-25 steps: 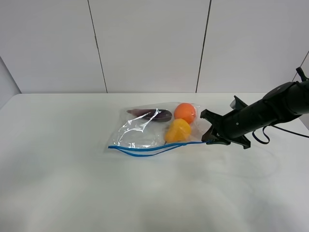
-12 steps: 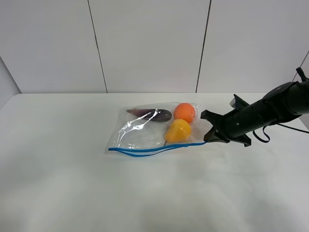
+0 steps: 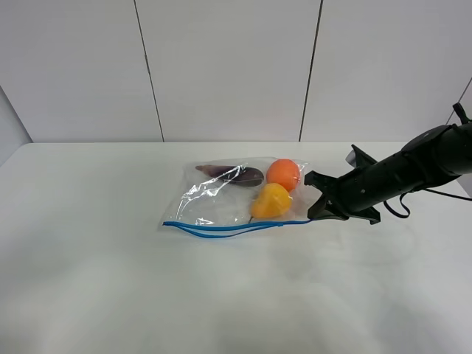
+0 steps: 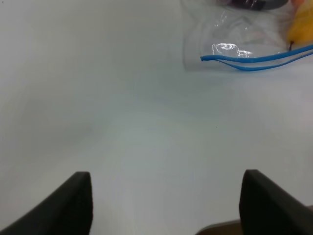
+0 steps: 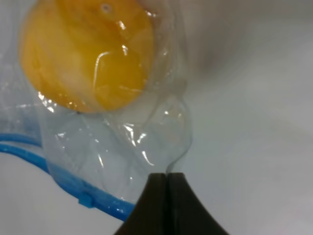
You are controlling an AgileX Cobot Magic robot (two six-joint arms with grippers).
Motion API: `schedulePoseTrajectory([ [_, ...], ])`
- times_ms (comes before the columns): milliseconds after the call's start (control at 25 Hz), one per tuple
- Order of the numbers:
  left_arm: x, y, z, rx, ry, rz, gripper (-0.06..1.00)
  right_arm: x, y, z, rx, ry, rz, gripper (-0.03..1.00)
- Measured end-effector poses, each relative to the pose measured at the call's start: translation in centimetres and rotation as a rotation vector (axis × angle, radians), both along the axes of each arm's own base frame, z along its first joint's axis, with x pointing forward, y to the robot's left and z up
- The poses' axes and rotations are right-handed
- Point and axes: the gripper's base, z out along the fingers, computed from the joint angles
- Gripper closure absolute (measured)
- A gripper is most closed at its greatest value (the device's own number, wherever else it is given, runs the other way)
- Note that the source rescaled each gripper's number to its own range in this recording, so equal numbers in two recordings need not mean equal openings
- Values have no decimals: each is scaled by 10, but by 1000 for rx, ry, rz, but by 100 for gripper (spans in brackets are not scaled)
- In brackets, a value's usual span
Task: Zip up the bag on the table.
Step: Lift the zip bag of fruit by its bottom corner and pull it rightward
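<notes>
Two hands, right hand (image 5: 167, 177) clamped on the bag's (image 3: 214, 203) corner (zip (image 3: 221, 228) gaping), left hand (image 4: 166, 183) wide, empty.

You've got a plain white surface (image 3: 103, 287) with a rounded far-left corner. One clear plastic bag (image 3: 214, 205) lies flat on it, around the middle, its blue zip strip (image 3: 243, 227) along the near edge, tracks parted.

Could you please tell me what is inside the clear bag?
Inside the bag lie an orange fruit, a yellow fruit and a dark purple vegetable; whatever lies behind them is hidden.
</notes>
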Motion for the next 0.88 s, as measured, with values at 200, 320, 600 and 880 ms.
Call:
schedulePoseTrajectory([
  [200,0,0,0,0,0,0,-6,1,5,4,70,-23,8,97],
  [320,0,0,0,0,0,0,-6,3,8,7,107,-45,10,97],
  [600,0,0,0,0,0,0,-6,0,9,40,135,-157,20,97],
  [880,0,0,0,0,0,0,-6,-6,11,61,163,-206,48,97],
])
